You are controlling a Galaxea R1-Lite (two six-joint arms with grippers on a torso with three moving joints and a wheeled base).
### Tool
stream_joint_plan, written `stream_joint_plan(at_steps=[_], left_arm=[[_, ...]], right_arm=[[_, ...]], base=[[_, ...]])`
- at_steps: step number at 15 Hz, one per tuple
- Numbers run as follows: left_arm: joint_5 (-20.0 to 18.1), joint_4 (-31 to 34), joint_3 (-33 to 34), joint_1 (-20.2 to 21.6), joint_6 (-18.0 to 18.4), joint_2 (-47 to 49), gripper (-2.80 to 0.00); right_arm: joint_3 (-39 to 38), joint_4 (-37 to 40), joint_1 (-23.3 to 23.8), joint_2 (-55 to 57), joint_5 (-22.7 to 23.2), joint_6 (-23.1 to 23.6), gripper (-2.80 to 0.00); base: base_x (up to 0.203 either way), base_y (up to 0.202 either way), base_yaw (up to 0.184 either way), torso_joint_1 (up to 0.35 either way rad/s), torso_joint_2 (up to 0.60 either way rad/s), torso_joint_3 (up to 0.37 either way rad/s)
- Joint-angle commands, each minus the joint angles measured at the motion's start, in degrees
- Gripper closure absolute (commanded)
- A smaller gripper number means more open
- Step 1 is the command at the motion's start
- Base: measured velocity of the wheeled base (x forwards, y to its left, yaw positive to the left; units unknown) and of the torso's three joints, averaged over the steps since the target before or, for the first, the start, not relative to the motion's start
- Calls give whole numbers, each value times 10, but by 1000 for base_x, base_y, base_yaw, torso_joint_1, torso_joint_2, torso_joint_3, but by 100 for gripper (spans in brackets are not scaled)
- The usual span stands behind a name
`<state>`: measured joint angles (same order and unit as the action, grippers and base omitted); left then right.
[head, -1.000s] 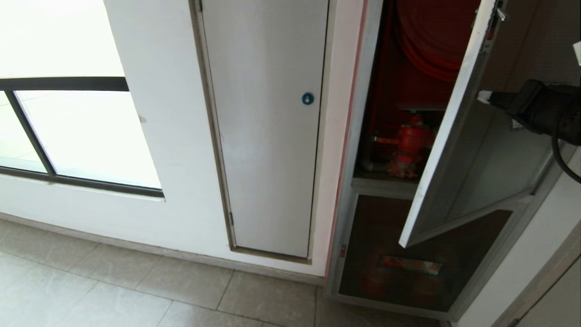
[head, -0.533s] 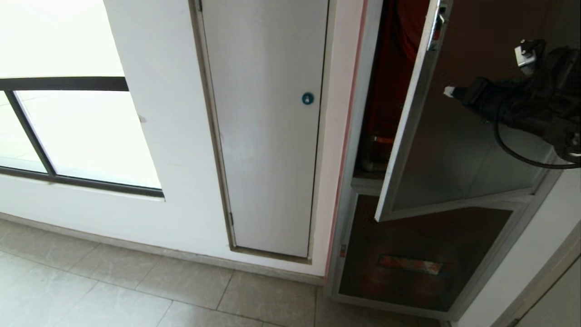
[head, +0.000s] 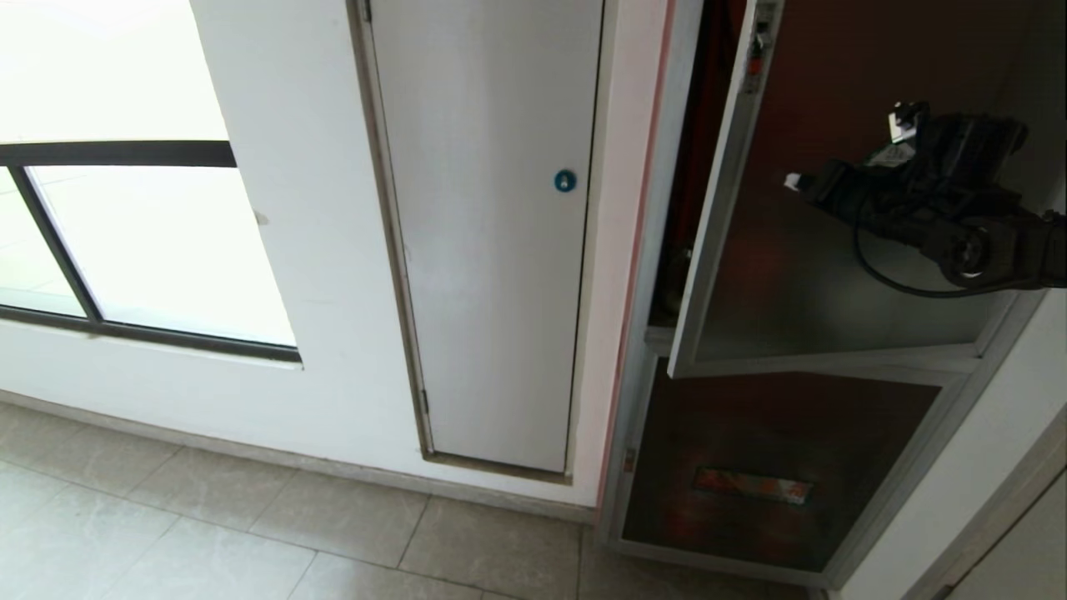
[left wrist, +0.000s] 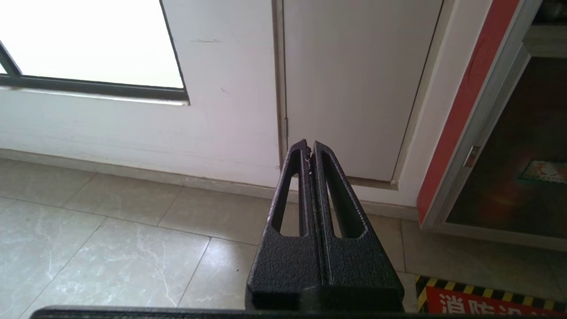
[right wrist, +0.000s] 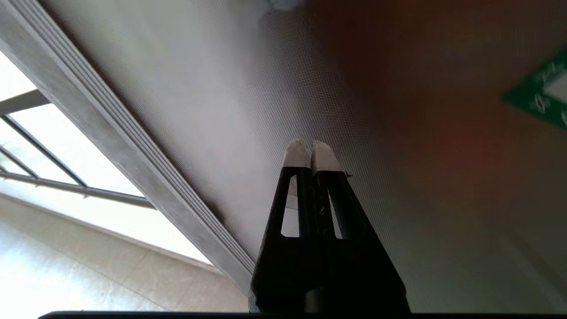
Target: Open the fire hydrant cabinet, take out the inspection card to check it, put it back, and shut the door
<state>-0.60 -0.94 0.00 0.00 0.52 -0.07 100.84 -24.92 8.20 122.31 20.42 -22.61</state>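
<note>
Against the silver-framed dark glass door, left of its hinge, we press our empty, clenched right gripper

Floor sign reads "消防" (rest cropped).

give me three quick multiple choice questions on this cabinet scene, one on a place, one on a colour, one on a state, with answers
1. Where is the right claw?
A. at the door's dark glass
B. on the floor tiles
C. at the window

2. What colour is the round lock on the plain grey-white door?
A. red
B. blue
C. yellow

3. How does the door of the fire hydrant cabinet stand?
A. fully shut
B. removed
C. ajar, nearly closed

Answers: 1 A, its shut white tips meet the glass in the right wrist view. 2 B, the head view shows it blue. 3 C, a narrow gap with red interior remains beside its free edge.
</note>
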Motion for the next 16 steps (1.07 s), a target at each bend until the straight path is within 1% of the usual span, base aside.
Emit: stream_joint_plan(at_steps=[1,4,6,8,12,16], left_arm=[[0,0,4,0,0,1,0],[0,0,4,0,0,1,0],[0,0,4,0,0,1,0],[0,0,4,0,0,1,0],[0,0,4,0,0,1,0],[0,0,4,0,0,1,0]], right_arm=[[10,3,0,20,1,-2,0],[5,6,0,14,1,-2,0],[-26,6,0,-16,1,-2,0],[-89,5,0,-74,2,-2,0],[-244,4,-12,-230,5,-1,0],[-379,19,-51,-402,6,0,0]], base=[[0,0,0,0,0,0],[0,0,0,0,0,0],[0,0,0,0,0,0],[0,0,0,0,0,0],[0,0,0,0,0,0],[0,0,0,0,0,0]])
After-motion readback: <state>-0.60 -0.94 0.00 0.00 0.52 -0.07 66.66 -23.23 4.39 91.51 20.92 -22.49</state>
